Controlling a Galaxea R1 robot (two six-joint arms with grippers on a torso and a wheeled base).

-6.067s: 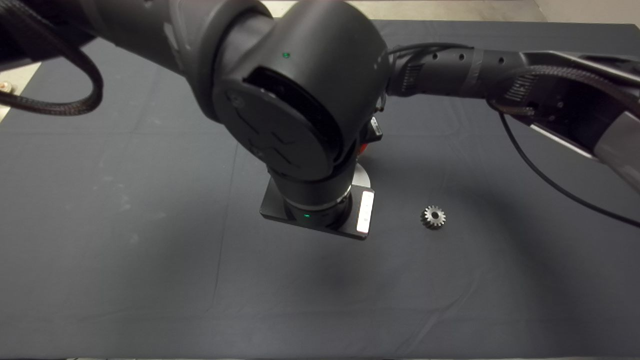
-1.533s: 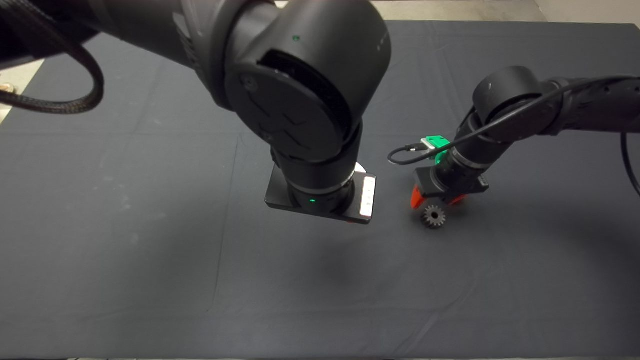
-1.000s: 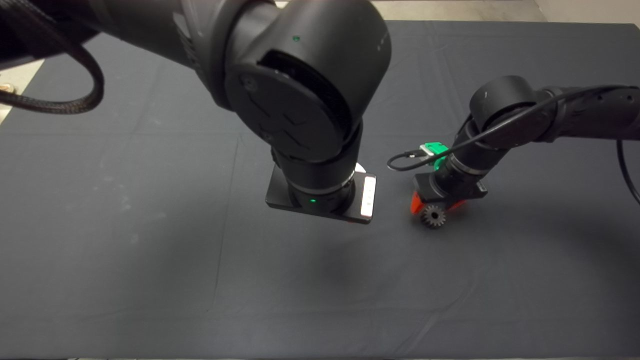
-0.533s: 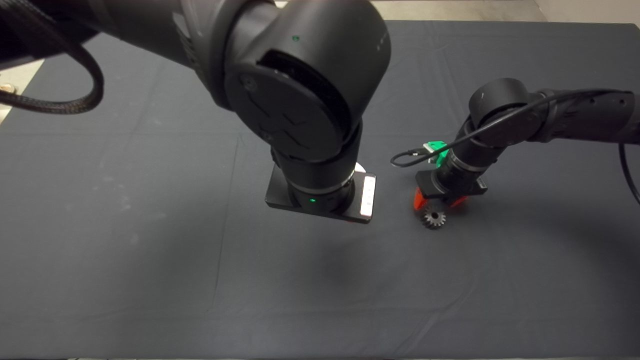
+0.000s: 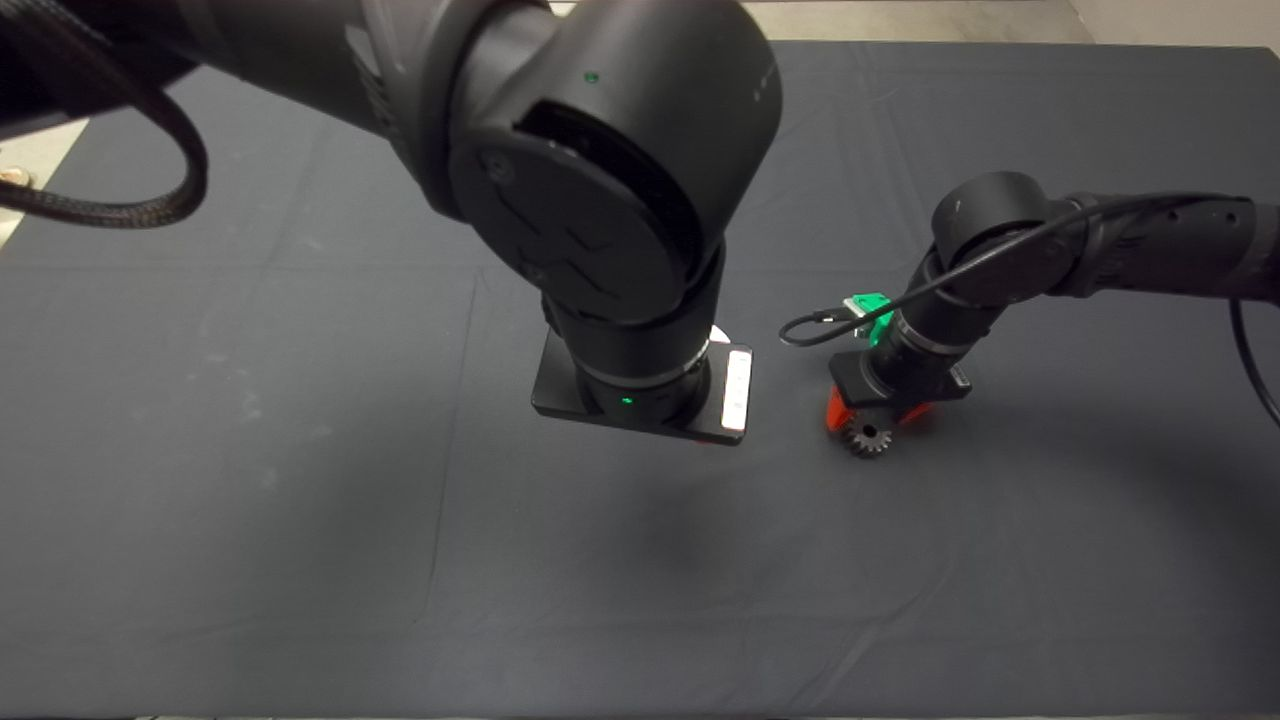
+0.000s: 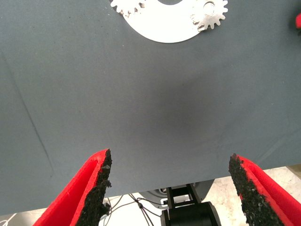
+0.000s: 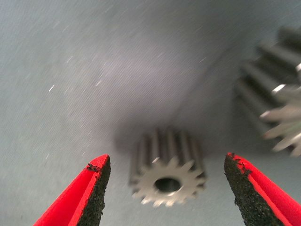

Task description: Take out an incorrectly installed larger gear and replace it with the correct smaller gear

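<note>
The smaller gear (image 5: pixel 868 439), dark grey with short teeth, lies flat on the dark mat right of centre. My right gripper (image 5: pixel 872 420) hangs just over it, open, with one red finger on each side. In the right wrist view the smaller gear (image 7: pixel 168 176) sits between the open fingers (image 7: pixel 96 188), untouched. The larger gear (image 7: pixel 277 101), with long flared teeth, lies on the mat close beside it; in the head view the right wrist hides it. My left gripper (image 6: pixel 170 160) is open and empty above the mat, near the white plate (image 6: pixel 164 26).
The white plate carries two small silvery gears (image 6: pixel 210 13) at its ends. In the head view the left arm's wrist (image 5: pixel 640 400) covers nearly all of the plate (image 5: pixel 718 335). A cable loops out from the right wrist (image 5: pixel 800 330).
Since 6 s ago the right arm has come from the plate down to the smaller gear. In the last second it hovered and sank slightly closer. The gear and the left arm have not moved.
</note>
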